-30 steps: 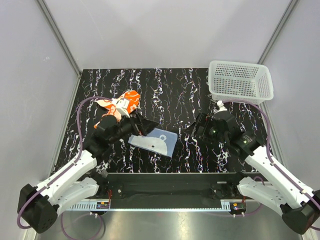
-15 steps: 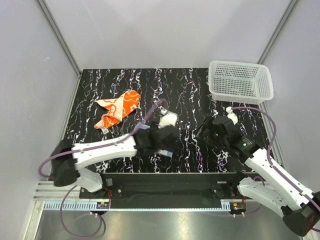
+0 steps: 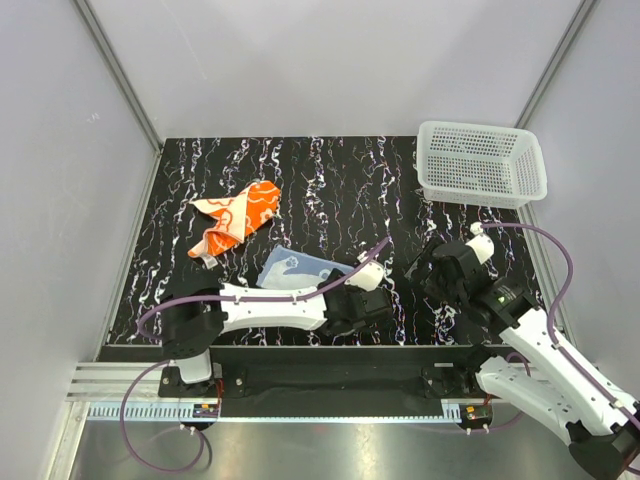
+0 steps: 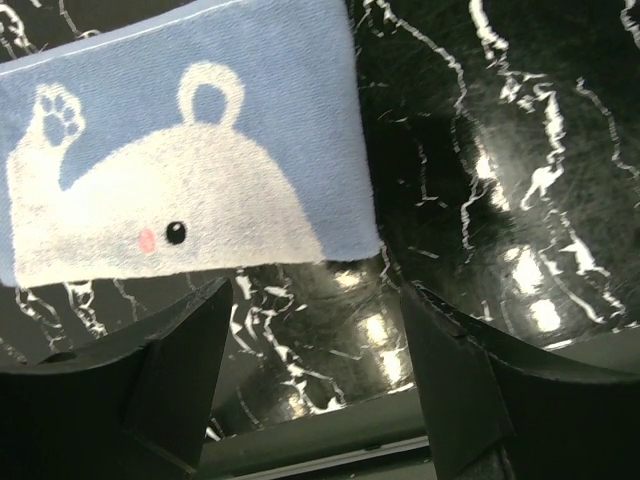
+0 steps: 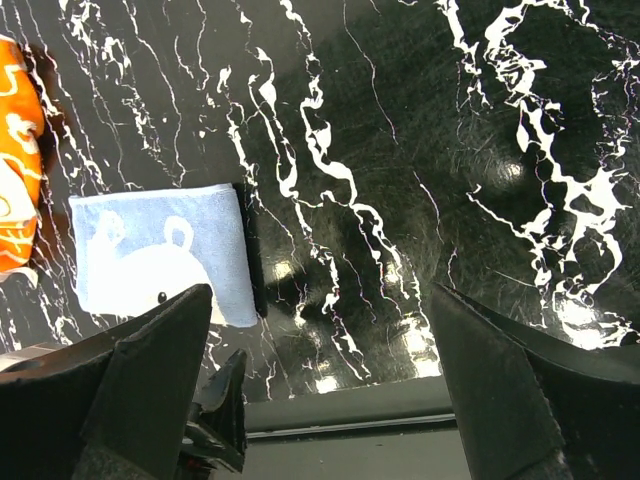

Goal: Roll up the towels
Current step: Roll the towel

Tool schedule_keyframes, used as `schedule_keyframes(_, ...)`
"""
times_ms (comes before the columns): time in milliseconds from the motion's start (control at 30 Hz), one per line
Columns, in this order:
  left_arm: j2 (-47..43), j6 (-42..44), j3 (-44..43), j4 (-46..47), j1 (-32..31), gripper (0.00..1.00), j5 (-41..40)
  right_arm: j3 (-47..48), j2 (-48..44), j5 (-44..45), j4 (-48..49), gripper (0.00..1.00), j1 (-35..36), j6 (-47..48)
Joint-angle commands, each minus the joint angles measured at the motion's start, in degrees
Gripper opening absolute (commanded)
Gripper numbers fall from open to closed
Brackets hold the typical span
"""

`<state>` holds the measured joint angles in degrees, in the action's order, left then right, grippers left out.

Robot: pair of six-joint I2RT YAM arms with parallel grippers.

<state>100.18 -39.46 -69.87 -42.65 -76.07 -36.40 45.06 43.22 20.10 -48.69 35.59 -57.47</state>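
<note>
Where it lies, blue towel [image 3: 293,267] runs left-right | orange towel [image 3: 238,217]: diagonal

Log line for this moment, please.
left jaws open, empty, at blue towel corner | right jaws open, empty, over table | blue towel flat | orange towel unrolled

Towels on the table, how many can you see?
2. The orange towel lies bunched at the left; the light blue towel lies flat nearer the front, partly covered by the left arm.
</note>
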Motion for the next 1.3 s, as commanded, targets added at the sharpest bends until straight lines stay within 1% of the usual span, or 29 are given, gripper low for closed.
schedule_keyframes(0, 1.2, 1.1, -1.9, 5.1, -0.1, 0.72, -0.3, -0.2, 0.5, 2.4, 0.7, 0.96, 0.4, -1.2)
schedule_keyframes(200, 3.0, 1.8, -0.4, 9.0, 0.0, 0.71, 2.3, -0.6, 2.4, 2.4, 1.8, 0.96, 0.4, -1.0)
schedule_keyframes(233, 3.4, 1.8, -0.3, 9.3, 0.1, 0.70, 2.6, -0.6, 2.6, 2.4, 1.9, 0.96, 0.3, -0.9)
schedule_keyframes(267, 3.8, 1.8, -0.1, 9.4, 0.1, 0.66, 2.8, -0.6, 2.8, 2.5, 2.1, 0.96, 0.4, -0.9)
schedule_keyframes(333, 4.3, 1.5, 0.8, 10.6, 0.7, 0.63, 3.9, -0.6, 3.0, 2.5, 2.5, 0.96, 0.4, -0.5)
schedule_keyframes(567, 4.6, 0.5, 4.3, 13.1, 2.6, 0.59, 4.5, -0.7, 4.8, 2.7, 3.4, 0.96, 0.4, -0.3)
schedule_keyframes(733, 3.6, 0.8, 8.0, 17.6, 4.4, 0.55, 7.1, -0.8, 6.3, 2.3, 4.7, 0.96, 0.4, -0.3)
schedule_keyframes(767, 3.4, 0.9, 9.6, 19.3, 4.6, 0.54, 7.6, -0.7, 7.0, 2.2, 4.8, 0.96, 0.4, -0.3)
schedule_keyframes(900, 2.7, 1.7, 11.9, 22.3, 4.9, 0.50, 8.9, -0.5, 8.4, 2.1, 5.5, 0.96, 0.4, -0.4)
schedule_keyframes(933, 2.7, 1.8, 11.9, 22.7, 4.9, 0.46, 9.2, -0.5, 8.5, 1.9, 5.7, 0.96, 0.4, -0.3)
schedule_keyframes(1000, 3.2, 2.0, 12.0, 23.1, 4.9, 0.40, 9.4, -0.5, 9.2, 1.7, 6.0, 0.96, 0.4, -0.6)
schedule_keyframes(1033, 3.3, 2.0, 12.2, 23.1, 4.9, 0.34, 9.4, -0.5, 9.3, 1.5, 6.1, 0.96, 0.4, -0.6)
schedule_keyframes(1067, 3.3, 1.8, 12.5, 23.3, 4.9, 0.32, 9.4, -0.5, 9.6, 1.4, 6.1, 0.95, 0.4, -0.6)
schedule_keyframes(1133, 2.6, 1.7, 13.6, 23.8, 4.8, 0.24, 9.9, -0.4, 9.9, 0.9, 6.3, 0.95, 0.4, -0.5)
schedule_keyframes(1167, 2.1, 1.6, 14.3, 24.8, 5.1, 0.17, 10.2, -0.6, 10.0, 0.7, 6.5, 0.95, 0.4, -0.4)
schedule_keyframes(1233, 0.4, 1.5, 16.2, 25.9, 5.3, 0.11, 11.7, -1.0, 10.3, -1.4, 8.4, 0.94, 0.4, 1.1)
schedule_keyframes(1267, -1.0, 1.3, 17.0, 26.8, 5.5, 0.06, 12.0, -1.9, 10.6, -2.5, 9.5, 0.94, 0.4, 1.7)
